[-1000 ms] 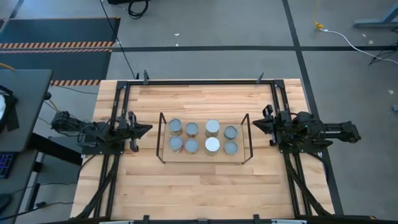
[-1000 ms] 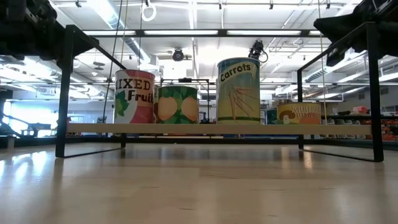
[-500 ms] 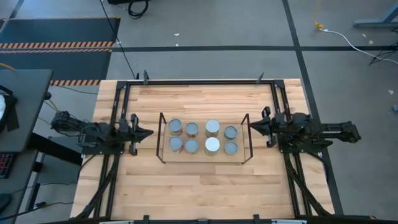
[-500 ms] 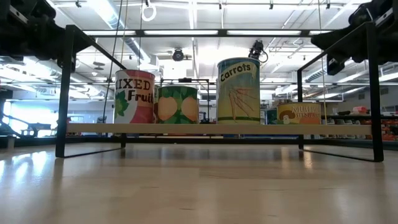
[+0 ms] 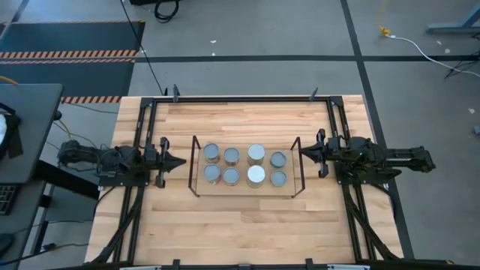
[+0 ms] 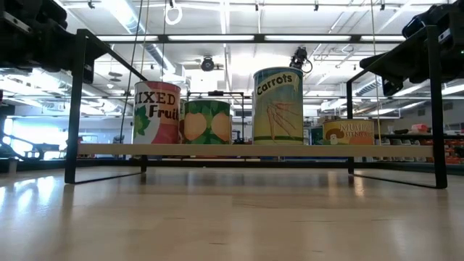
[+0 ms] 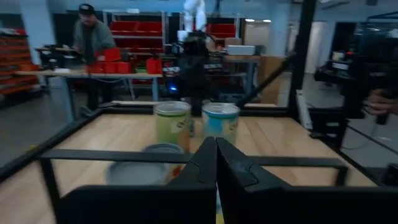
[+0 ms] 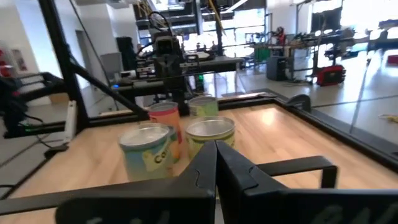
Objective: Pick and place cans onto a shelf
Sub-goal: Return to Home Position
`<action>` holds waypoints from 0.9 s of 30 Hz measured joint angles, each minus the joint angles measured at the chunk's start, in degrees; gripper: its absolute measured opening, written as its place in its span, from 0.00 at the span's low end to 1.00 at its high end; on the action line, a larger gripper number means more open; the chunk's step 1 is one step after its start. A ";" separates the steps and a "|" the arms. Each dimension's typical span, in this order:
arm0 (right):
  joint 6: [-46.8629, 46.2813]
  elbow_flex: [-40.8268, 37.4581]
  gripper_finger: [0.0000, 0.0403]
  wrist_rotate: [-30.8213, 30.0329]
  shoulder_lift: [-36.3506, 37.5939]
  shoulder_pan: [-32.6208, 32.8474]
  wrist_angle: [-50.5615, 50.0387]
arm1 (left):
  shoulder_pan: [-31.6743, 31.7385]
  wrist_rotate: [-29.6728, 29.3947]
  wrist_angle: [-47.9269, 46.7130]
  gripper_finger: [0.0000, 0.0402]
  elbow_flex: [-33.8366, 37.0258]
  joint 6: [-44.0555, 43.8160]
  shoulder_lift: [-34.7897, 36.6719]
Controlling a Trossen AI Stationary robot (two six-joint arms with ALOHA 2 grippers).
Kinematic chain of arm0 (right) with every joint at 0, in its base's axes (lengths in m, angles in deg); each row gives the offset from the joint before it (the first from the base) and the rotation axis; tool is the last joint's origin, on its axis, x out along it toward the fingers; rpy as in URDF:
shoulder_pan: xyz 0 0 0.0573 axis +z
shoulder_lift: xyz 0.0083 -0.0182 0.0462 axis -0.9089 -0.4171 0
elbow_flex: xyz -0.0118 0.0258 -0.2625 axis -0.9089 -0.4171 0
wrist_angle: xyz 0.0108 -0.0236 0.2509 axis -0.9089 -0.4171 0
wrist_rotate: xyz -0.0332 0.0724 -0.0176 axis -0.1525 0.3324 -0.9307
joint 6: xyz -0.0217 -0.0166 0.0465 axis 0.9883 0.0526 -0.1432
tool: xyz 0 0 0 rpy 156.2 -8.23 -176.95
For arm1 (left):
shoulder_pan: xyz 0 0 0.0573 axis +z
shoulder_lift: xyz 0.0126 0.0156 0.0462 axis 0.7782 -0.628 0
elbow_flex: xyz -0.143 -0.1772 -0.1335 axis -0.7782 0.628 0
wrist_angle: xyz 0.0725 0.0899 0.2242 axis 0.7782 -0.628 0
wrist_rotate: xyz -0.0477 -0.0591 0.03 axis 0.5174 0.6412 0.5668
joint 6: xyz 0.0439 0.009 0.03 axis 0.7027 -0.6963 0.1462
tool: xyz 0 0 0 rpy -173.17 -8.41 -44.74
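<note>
Eight cans stand upright in two rows on the shelf [image 5: 194, 166] at the table's middle; one with a bright top [image 5: 256, 175] is in the near row. The low view shows a fruit can [image 6: 156, 112] and a carrots can [image 6: 278, 105] on the shelf board [image 6: 217, 149]. My left gripper [image 5: 182, 160] is shut and empty, just left of the shelf's left end frame. My right gripper [image 5: 302, 152] is shut and empty, at the shelf's right end frame. Each wrist view shows shut fingers [image 7: 216, 146] [image 8: 216, 149] pointing at the cans [image 7: 172, 123] [image 8: 210, 134].
A black outer frame [image 5: 240, 98] runs round the table's far edge and sides. Bare wood lies near [image 5: 247, 225] and far [image 5: 247, 120] of the shelf. A person [image 7: 93, 43] stands at a bench in the room beyond the table.
My right gripper has shifted a little toward the shelf's right end and dropped slightly. My left arm has also sunk a little beside the shelf's left end. The cans and the shelf have stayed where they were.
</note>
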 joint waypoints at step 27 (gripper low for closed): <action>3.19 0.02 0.02 -0.47 -0.44 0.04 -0.46 | 7.68 10.47 -2.84 0.02 0.04 -1.03 -0.02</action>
